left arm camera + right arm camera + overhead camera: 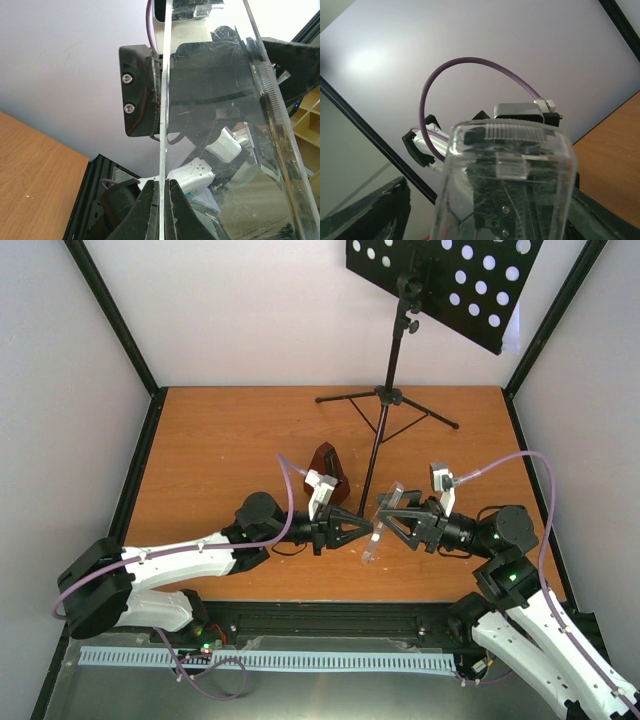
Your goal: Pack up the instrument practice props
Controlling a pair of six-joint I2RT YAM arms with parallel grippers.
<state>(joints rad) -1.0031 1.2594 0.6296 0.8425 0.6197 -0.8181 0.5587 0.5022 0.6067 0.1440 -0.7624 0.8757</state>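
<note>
The metronome's clear plastic cover (pixel 376 527) hangs above the table between both arms. My left gripper (pixel 368 531) is shut on one thin wall of the clear cover (pixel 220 125), with its fingertips (pixel 150 200) pinching the edge. My right gripper (pixel 386 521) is open, and its fingers straddle the cover (pixel 505 185). The left finger (pixel 370 210) stands apart from the cover and the right one sits close beside it. The red-brown metronome (pixel 327 466) stands uncovered on the table behind. The black music stand (pixel 388 392) rises at the back, its perforated desk (pixel 440 280) on top. A white page corner (pixel 512 336) peeks out behind the desk.
The stand's tripod legs (pixel 420 412) spread across the back of the wooden table (pixel 220 440). Black frame posts (pixel 120 320) and pale walls close in both sides. A white slotted strip (pixel 270 660) runs along the near edge between the arm bases.
</note>
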